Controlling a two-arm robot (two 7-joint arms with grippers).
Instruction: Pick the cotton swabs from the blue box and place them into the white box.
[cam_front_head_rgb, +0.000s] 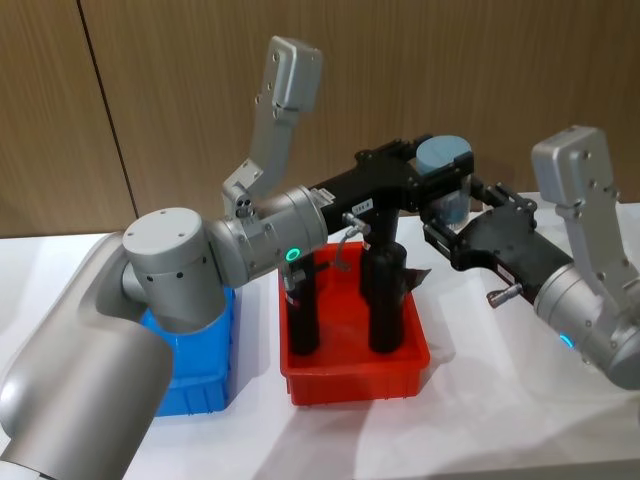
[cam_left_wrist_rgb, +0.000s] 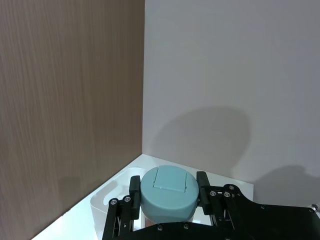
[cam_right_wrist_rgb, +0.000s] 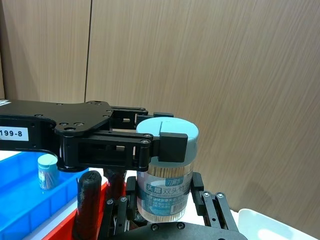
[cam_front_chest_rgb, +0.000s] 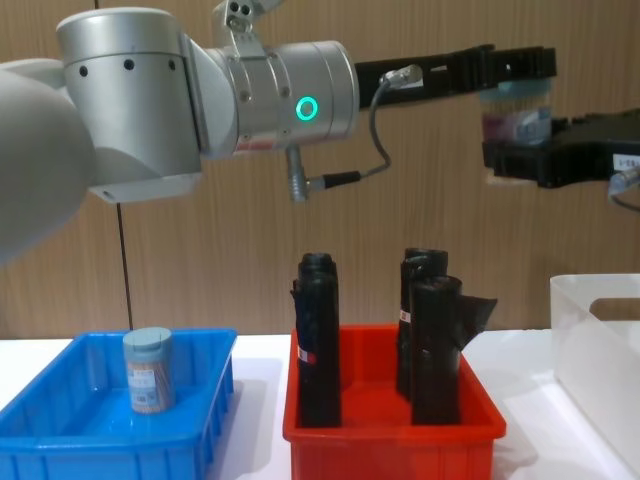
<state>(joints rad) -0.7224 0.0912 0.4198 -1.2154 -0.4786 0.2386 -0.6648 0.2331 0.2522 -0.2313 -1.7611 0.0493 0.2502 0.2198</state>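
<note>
High in the air above the red bin (cam_front_chest_rgb: 390, 442), between my two arms, hangs one jar of cotton swabs (cam_front_head_rgb: 447, 200). It is upright, a clear cylinder packed with pale sticks, a blue-and-white label round its body and a pale blue lid (cam_left_wrist_rgb: 167, 192) on top.

My left gripper (cam_front_head_rgb: 440, 170) pinches that lid from both sides, closed no further than the cap allows. My right gripper (cam_right_wrist_rgb: 165, 205) stands round the jar's lower body from the opposite side; whether it is gripping or merely bracketing I cannot tell.

I judge this to be a hand-over: the jar is out of the blue box (cam_front_chest_rgb: 60, 452) and passing to my right side. Next my right gripper needs a firm hold on the body before the left lets go of the lid; then a carry to my right and down into the white box (cam_front_chest_rgb: 600, 340).

A second jar (cam_front_chest_rgb: 148, 372) stands upright in the blue box. Black rolls (cam_front_chest_rgb: 318, 340) stand upright in the red bin beneath the hand-over.
</note>
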